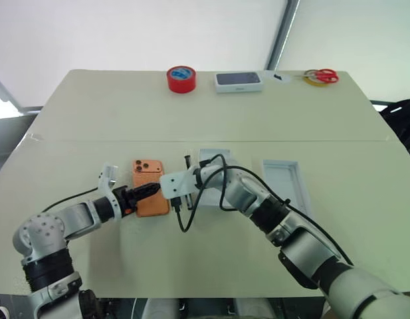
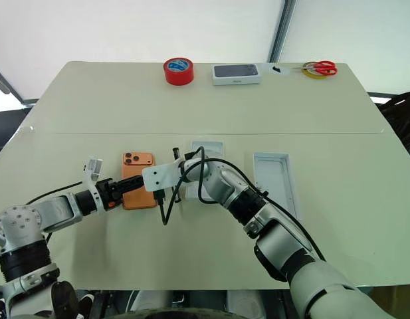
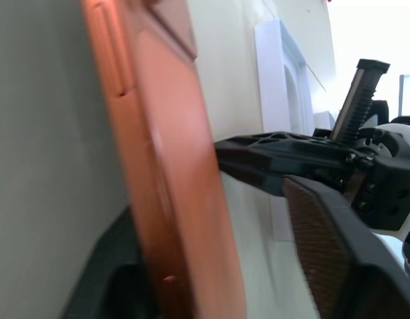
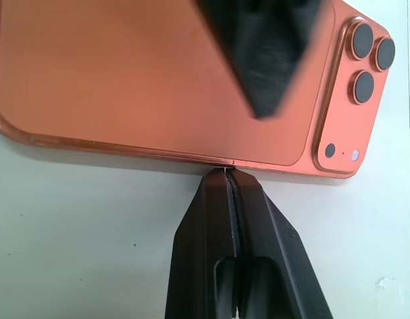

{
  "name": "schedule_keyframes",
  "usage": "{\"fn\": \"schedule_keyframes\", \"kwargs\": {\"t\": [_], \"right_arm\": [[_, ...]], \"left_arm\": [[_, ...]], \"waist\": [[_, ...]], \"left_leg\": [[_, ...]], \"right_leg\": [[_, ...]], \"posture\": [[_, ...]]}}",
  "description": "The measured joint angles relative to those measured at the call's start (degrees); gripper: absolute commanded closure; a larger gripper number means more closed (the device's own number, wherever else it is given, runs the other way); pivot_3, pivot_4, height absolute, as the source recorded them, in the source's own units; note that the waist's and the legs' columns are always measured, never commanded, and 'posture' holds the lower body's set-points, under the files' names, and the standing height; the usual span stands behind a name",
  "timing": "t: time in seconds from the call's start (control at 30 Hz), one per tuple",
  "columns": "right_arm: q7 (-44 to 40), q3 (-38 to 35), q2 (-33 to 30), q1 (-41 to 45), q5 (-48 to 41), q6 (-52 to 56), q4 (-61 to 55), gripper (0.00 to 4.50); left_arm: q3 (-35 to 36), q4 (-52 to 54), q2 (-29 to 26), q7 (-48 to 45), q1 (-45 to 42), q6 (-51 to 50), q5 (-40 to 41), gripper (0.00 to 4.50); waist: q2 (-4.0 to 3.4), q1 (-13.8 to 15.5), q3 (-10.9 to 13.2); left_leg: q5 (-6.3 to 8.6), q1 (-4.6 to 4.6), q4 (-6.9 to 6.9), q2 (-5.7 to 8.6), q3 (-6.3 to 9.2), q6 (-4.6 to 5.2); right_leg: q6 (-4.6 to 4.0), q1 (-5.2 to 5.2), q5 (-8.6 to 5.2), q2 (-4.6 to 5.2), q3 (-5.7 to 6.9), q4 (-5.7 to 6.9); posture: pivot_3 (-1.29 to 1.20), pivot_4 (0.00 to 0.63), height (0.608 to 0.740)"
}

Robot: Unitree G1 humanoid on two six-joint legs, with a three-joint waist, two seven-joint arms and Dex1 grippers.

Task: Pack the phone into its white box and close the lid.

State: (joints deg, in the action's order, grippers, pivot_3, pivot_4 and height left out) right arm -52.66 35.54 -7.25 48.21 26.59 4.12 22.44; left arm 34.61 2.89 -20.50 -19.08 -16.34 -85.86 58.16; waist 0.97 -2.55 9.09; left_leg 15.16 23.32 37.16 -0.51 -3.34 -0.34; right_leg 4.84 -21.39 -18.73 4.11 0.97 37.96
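Right claw [image 4: 229, 174], pinched together, hides the white box [image 1: 209, 158] behind its wrist.

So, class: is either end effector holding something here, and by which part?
The left end effector straddles the flat orange phone across one long edge, not yet clearly clamped. The right end effector, shut, holds nothing, tips against the opposite edge.

Partly hidden: the white box [image 1: 211, 159], behind the right arm and its cable; only its two ends showing; the middle of the phone [image 1: 150, 187], covered by the left gripper [image 1: 146, 193]; cut off on two sides in the right wrist view, with a dark blurred finger [image 4: 261, 46] across its back; too small to read: print on the white slab [image 1: 238, 82] at the bench's [image 1: 92, 106] far edge.
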Motion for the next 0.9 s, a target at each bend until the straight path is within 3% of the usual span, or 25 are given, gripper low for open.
{"fn": "schedule_keyframes", "kwargs": {"t": [0.03, 0.4, 0.5, 0.83, 0.9], "right_arm": [[0.0, 0.0, 0.0, 0.0, 0.0, 0.0, 0.0, 4.50], [0.0, 0.2, -0.1, -0.1, 0.0, 0.1, -0.2, 4.50], [0.0, 0.1, -0.2, -0.1, 0.0, 0.1, -0.2, 4.50], [-1.6, -3.0, 0.2, -1.4, -6.0, 3.1, -1.3, 4.50], [-5.3, -8.0, 0.3, -2.0, -13.2, 7.2, -3.5, 3.98]], "left_arm": [[0.0, -0.6, 0.0, -0.3, 0.4, 0.1, 0.0, 3.77], [-0.2, -2.5, -0.9, -3.4, 1.3, 2.1, 1.2, 3.77], [0.1, -3.2, -0.9, -3.4, 0.7, 2.3, 2.1, 4.48], [0.2, -4.0, -0.2, -2.9, 0.8, 5.4, 3.3, 4.48], [0.3, -3.8, -0.3, -3.0, 0.9, 6.3, 3.5, 4.50]], "waist": [[0.00, 0.0, 0.0], [0.00, 0.0, 0.0], [-0.01, 0.0, 0.0], [-0.01, 0.0, 0.0], [0.03, 0.1, 0.2]], "left_leg": [[0.00, 0.00, 0.00, 0.00, 0.00, 0.00], [0.00, 0.01, -0.05, -0.01, 0.03, -0.02], [-0.01, 0.01, -0.05, -0.01, 0.04, -0.03], [-0.01, 0.04, -0.05, -0.01, 0.06, -0.03], [-0.01, 0.10, -0.04, -0.01, 0.08, -0.02]], "right_leg": [[0.00, -0.01, 0.00, 0.00, 0.00, 0.00], [-0.01, -0.04, -0.01, 0.01, 0.00, -0.01], [-0.01, -0.03, -0.01, 0.01, 0.00, 0.00], [-0.01, -0.05, -0.01, 0.01, 0.01, 0.00], [-0.01, -0.07, -0.01, 0.01, 0.02, -0.02]], "posture": [[0.00, 0.150, 0.738], [0.00, 0.150, 0.738], [0.00, 0.150, 0.738], [0.00, 0.150, 0.738], [0.00, 0.150, 0.738]]}}
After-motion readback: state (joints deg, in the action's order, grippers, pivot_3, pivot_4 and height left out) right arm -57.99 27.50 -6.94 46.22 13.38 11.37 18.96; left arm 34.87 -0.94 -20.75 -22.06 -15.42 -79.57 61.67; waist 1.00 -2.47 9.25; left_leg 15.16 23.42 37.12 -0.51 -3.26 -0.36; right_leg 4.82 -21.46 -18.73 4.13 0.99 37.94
